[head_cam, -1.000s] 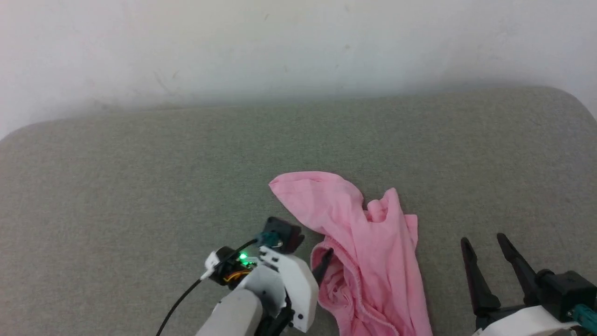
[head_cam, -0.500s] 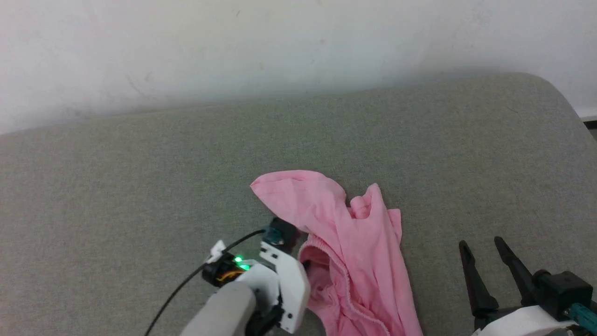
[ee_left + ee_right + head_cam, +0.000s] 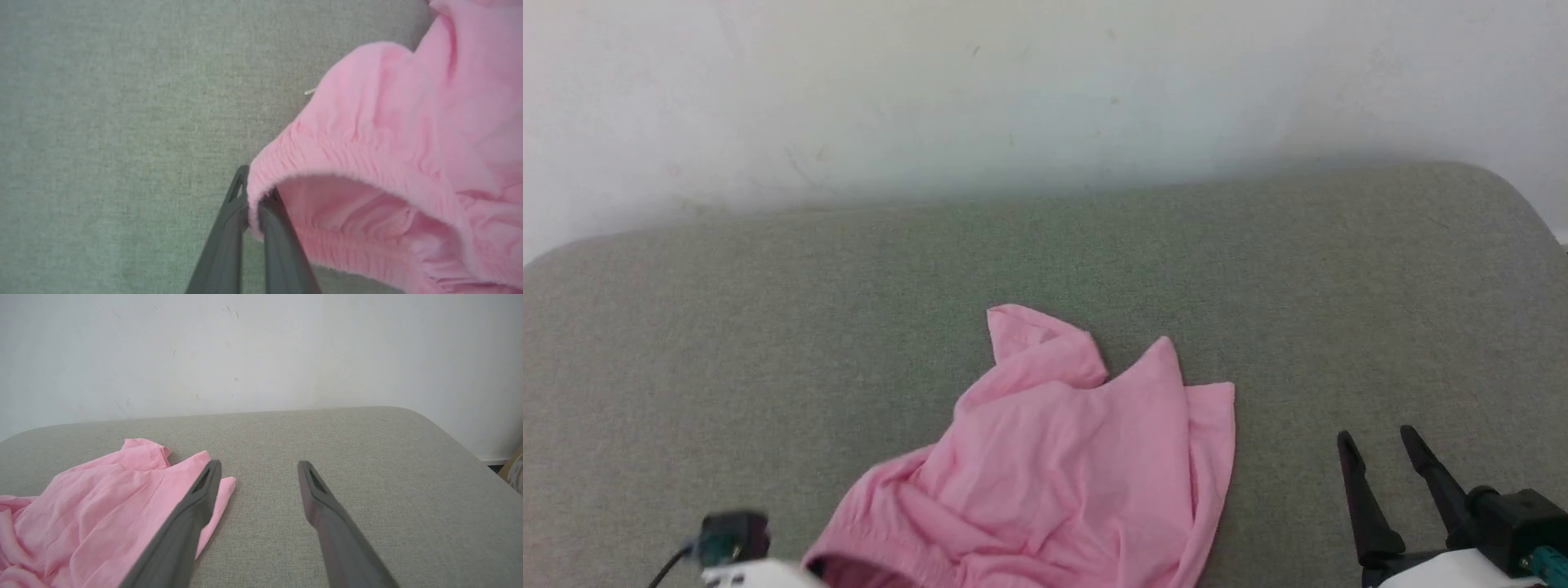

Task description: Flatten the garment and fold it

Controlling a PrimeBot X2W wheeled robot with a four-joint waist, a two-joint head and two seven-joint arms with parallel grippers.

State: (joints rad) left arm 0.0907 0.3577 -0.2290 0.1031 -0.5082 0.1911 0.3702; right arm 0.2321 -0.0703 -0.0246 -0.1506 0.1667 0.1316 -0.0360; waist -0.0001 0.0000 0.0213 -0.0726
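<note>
The garment, a pair of light pink shorts, lies on the near middle of a grey-green padded surface. Its lower part runs off the bottom edge of the head view. It is spread loosely, not flat: broad soft creases cross it, and two pointed leg ends reach toward the wall, the left one folded over on itself. The gathered waistband arches open at the near left end, so the inside of the shorts shows in the left wrist view.

The left gripper is closed on the waistband's edge, with the pink elastic pinched between its two dark fingers, one finger inside the opening and one outside.

The right gripper is at the lower right of the head view, clear of the garment's right hem, with bare surface between them. Its fingers are spread wide and hold nothing. In the right wrist view they point toward the wall across bare fabric.

Bare surface extends to the left of the garment, beyond it up to the wall, and to its right. The far right corner of the surface is rounded and drops away beside the wall.
</note>
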